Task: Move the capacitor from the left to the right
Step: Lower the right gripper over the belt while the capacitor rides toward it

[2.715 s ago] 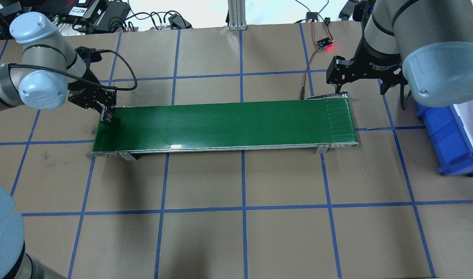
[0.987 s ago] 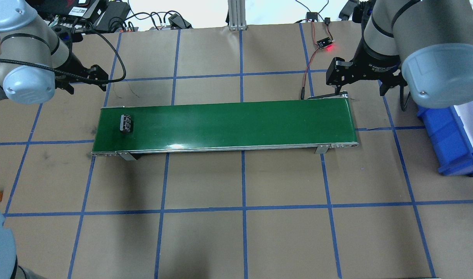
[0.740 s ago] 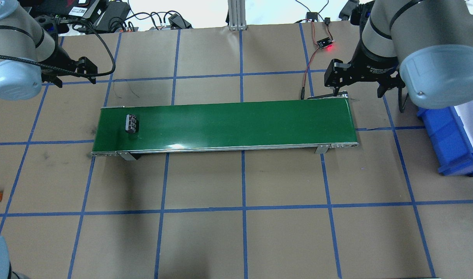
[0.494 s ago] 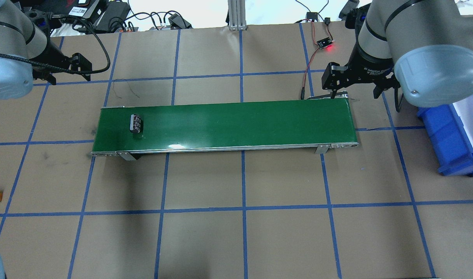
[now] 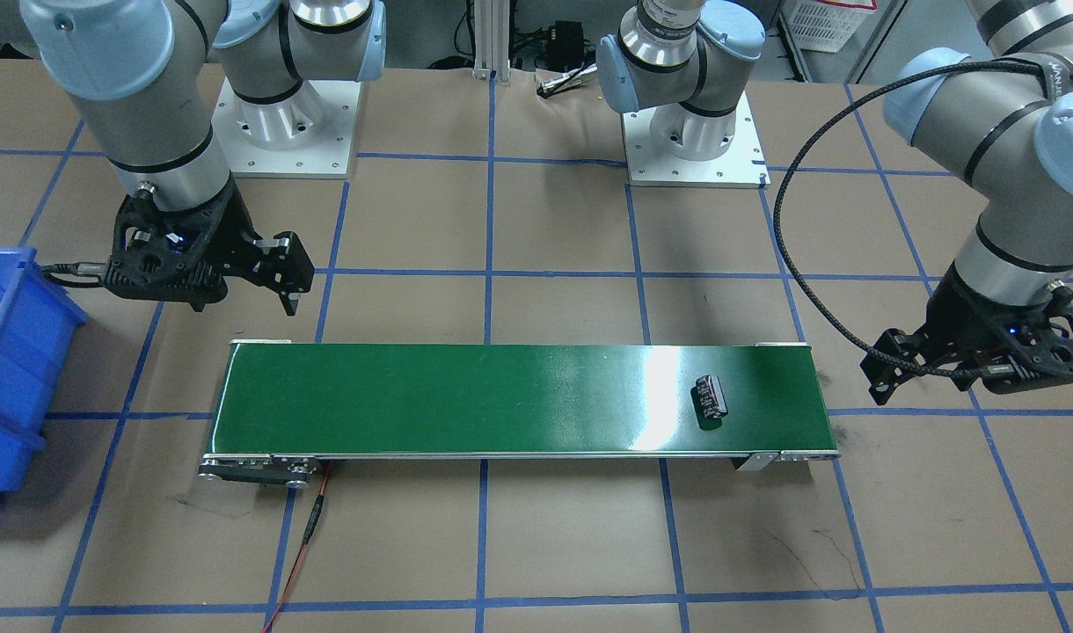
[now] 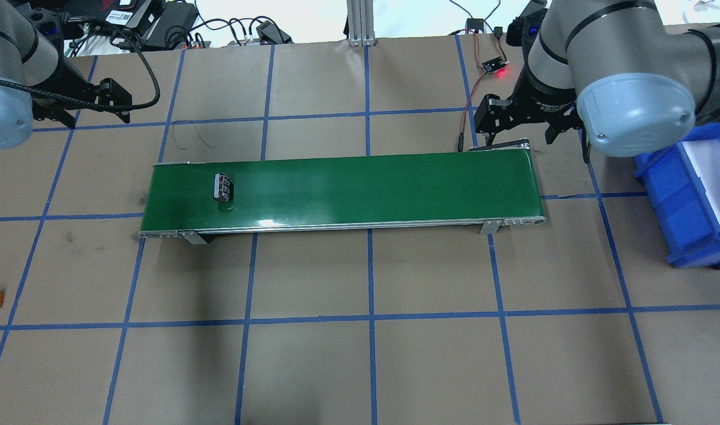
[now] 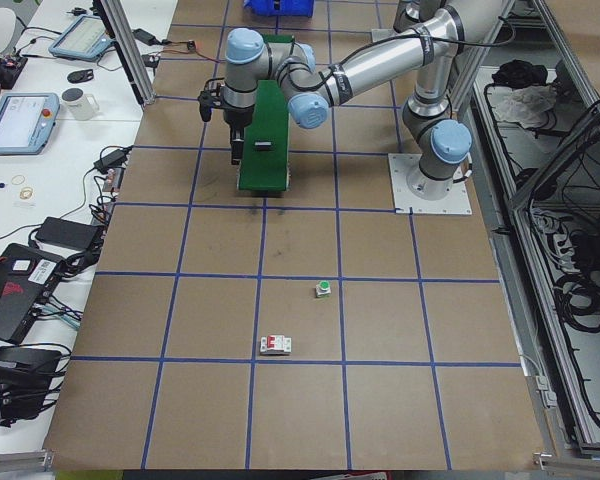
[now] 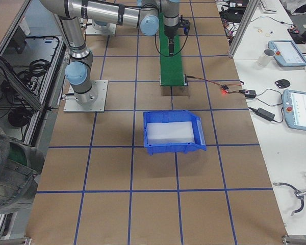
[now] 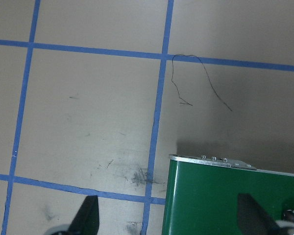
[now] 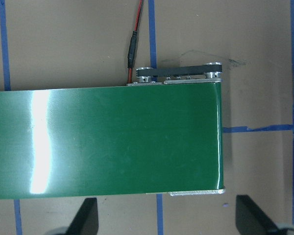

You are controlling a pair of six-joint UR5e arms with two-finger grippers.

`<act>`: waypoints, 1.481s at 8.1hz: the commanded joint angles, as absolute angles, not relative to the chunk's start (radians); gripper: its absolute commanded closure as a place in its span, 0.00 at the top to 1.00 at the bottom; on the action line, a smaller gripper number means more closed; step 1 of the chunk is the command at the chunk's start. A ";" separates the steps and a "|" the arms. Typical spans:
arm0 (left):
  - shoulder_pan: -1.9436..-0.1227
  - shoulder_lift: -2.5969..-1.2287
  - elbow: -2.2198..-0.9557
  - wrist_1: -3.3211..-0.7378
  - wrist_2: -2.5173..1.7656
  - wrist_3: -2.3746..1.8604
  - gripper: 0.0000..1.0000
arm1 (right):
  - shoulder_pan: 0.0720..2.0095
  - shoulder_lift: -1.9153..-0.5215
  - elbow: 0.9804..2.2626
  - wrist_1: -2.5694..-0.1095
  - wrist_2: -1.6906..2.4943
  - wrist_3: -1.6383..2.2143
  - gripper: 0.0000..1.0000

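Carried along by the green belt [image 6: 366, 189], the capacitor [image 6: 223, 188] now lies further from the belt's left end than a moment ago. The left arm [image 6: 6, 71] has drawn back off the belt, and the right arm [image 6: 631, 106] has edged in over the far end.

The capacitor lies on its side, about mid-width, with its axis across the belt and apart from both long edges. Nothing touches it. The left jaws are released and hold nothing; the left wrist view shows them spread over the belt's left corner. The right jaws are also spread wide and unladen, hanging above the belt's right end.

The step in hand looks like waiting for the part to arrive and then taking it. A good take would probably bring the right jaws down only once the cylinder is between them. Lying this way it could roll along the belt, so they should pinch it squarely.

No other thing shows on the belt ahead. Past the right end the belt drops to the table [image 6: 366, 366], and the blue bin [image 6: 661, 200] stands apart from that end.
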State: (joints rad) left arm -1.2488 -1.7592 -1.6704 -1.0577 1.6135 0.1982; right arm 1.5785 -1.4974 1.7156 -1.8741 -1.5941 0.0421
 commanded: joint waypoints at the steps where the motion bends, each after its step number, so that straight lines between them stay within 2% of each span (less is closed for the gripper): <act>1: -1.250 -1.709 -1.669 -1.118 1.614 0.198 1.00 | 1.578 -1.424 1.718 -1.954 -1.551 0.051 1.00; 5: -1.314 -1.683 -1.666 -1.319 1.620 0.195 1.00 | 1.582 -1.411 1.724 -1.980 -1.437 0.054 1.00; 7: -1.351 -1.649 -1.666 -1.492 1.618 0.195 1.00 | 1.586 -1.411 1.785 -2.049 -1.436 0.054 1.00; 9: -1.355 -1.655 -1.666 -1.502 1.618 0.198 1.00 | 1.600 -1.411 1.841 -2.088 -1.437 0.070 0.98; 12: -1.355 -1.658 -1.667 -1.505 1.617 0.199 1.00 | 1.631 -1.393 1.844 -2.094 -1.442 0.130 0.92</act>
State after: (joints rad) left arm -1.3551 -1.6549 -1.6664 -1.5023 1.6177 0.1979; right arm 1.6172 -1.4038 1.8394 -2.0871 -1.4410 0.0962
